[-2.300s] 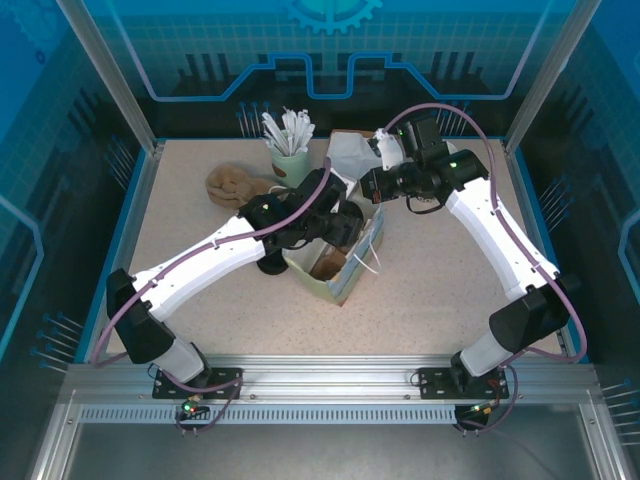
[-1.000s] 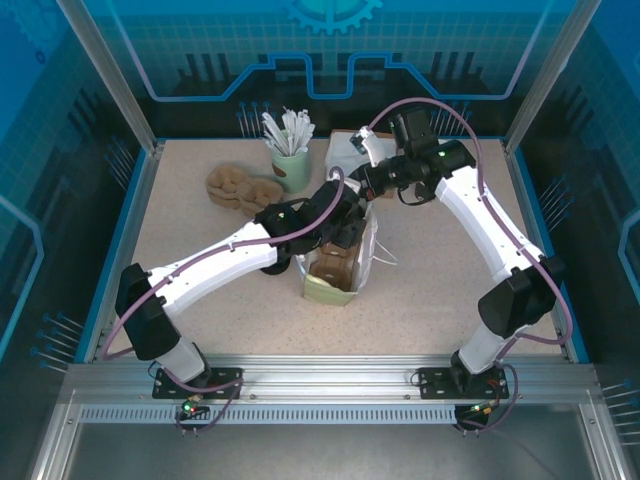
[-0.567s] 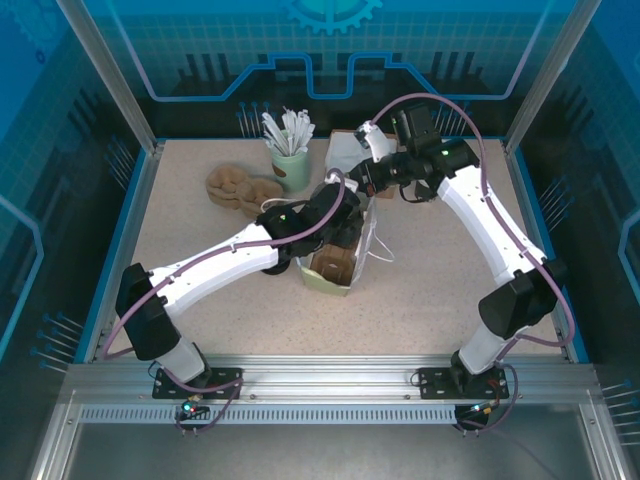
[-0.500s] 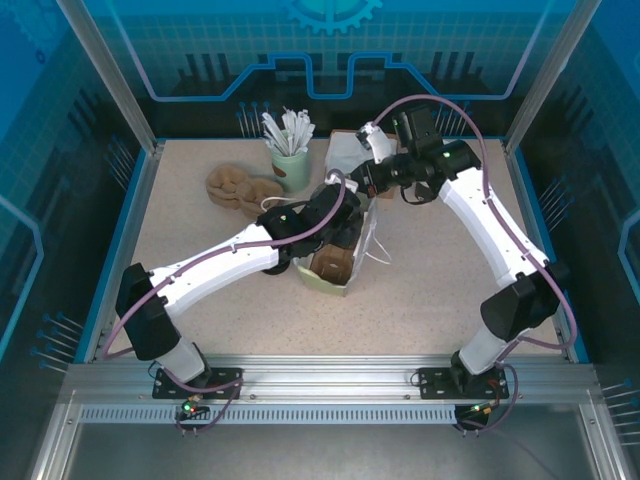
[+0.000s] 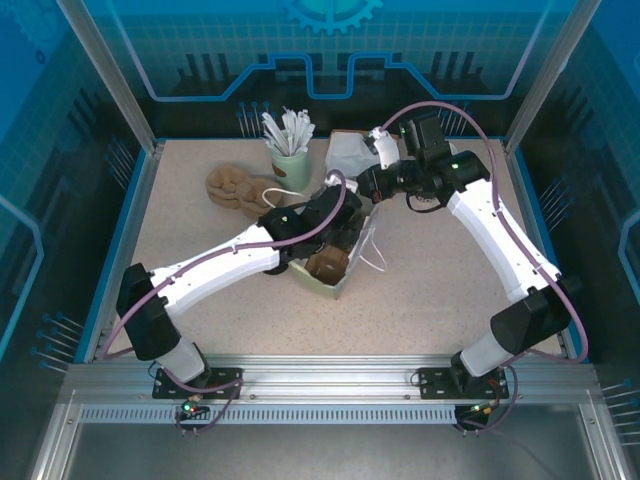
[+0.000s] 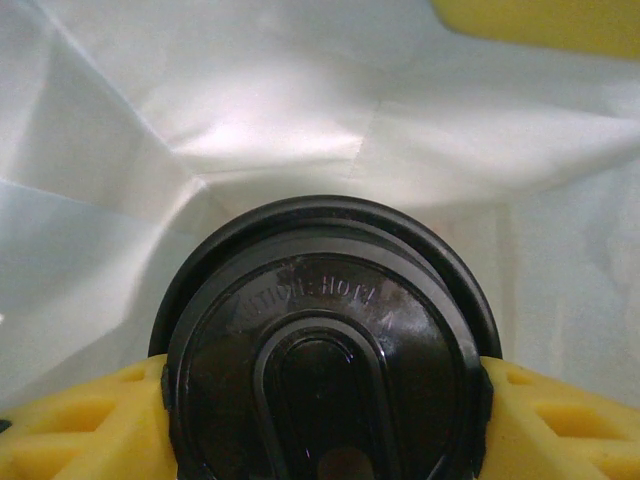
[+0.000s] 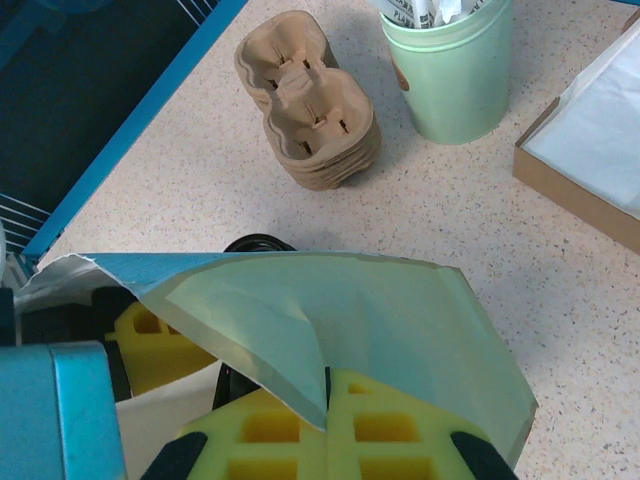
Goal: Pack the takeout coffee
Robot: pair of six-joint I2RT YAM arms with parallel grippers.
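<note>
Left wrist view: left gripper (image 6: 322,425) pinches the takeout coffee (image 6: 325,350) at its black lid, yellow pads (image 6: 70,430) on either side; cup is inside the white-lined paper bag (image 6: 300,120). Right wrist view: right gripper (image 7: 326,435) is pressed together on the bag's green rim. Bag sits mid-worktop (image 5: 440,290).

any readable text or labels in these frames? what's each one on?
"...TION: HOT": embossed on the black lid of the takeout coffee; the leading letters are too faint to read.
Print on the white wrappers in the mint cup: cut off at the frame edge, unreadable.
Brown mark on that cup: blurred, unreadable.
</note>
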